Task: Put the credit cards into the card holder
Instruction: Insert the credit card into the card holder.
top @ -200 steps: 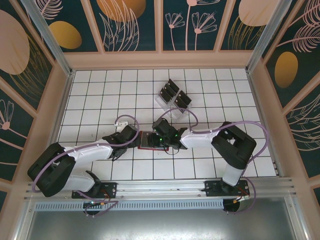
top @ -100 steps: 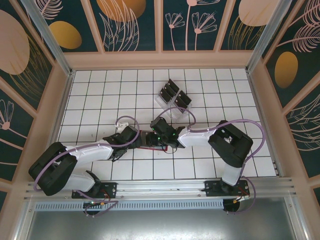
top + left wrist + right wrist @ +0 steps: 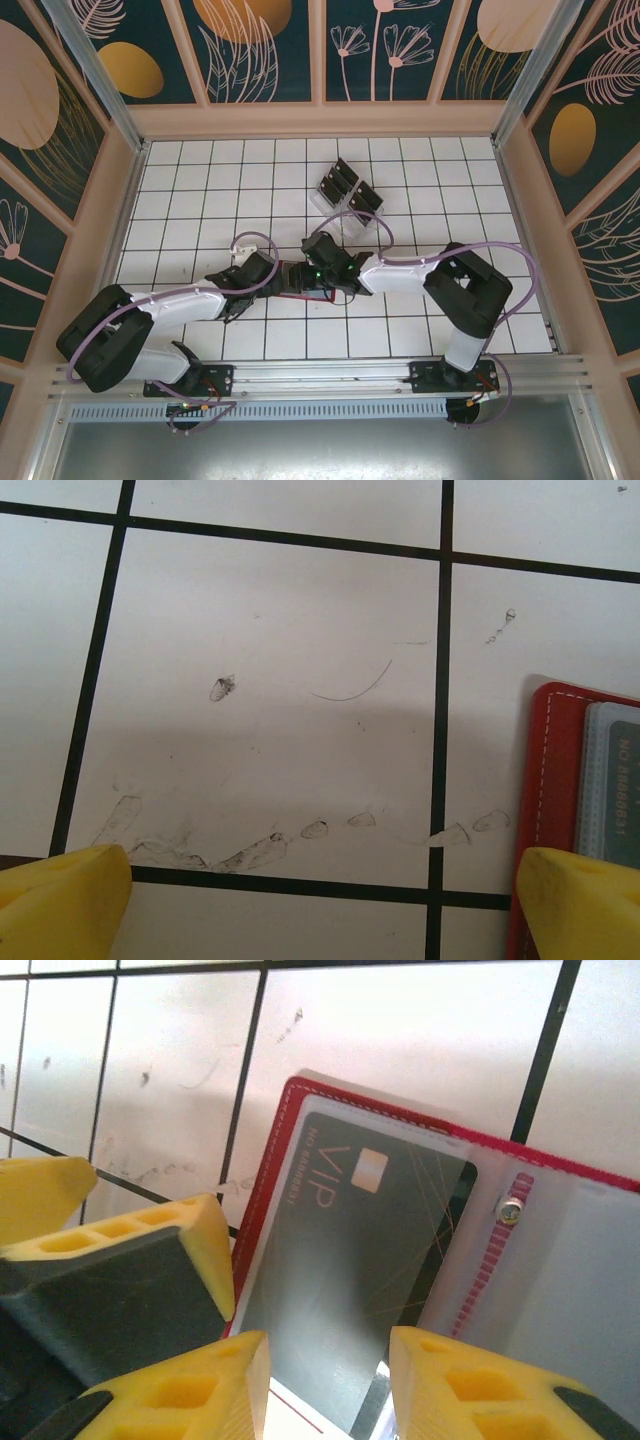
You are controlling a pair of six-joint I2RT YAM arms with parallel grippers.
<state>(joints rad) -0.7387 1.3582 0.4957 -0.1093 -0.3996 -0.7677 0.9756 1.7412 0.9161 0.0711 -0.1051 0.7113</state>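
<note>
A white-tiled tabletop point(image 3: 200, 180) with dark grout sits inside teal walls painted with flowers. Just below its centre, the left gripper point(image 3: 320, 910) rests with its jaws wide over bare tile. Its right fingertip sits at the 9 o'clock edge of the red card holder point(image 3: 552, 780), which lies open and flat.

At 3 o'clock of that, the right gripper point(image 3: 325, 1360) hovers low over a dark credit card point(image 3: 340, 1250) lying under the holder's translucent pocket. Its jaws are narrow at the card's near end, and I cannot tell whether they pinch it.

The step looks like seating this card. It is best pushed flat along the pocket while the left fingertip pins the holder against sliding.

The card reads "VIP", with a small line beside it too fine to read. A card edge in the left wrist view shows digits, mostly eights. The clear rack point(image 3: 345, 190) of spare cards stands at 12 o'clock.
</note>
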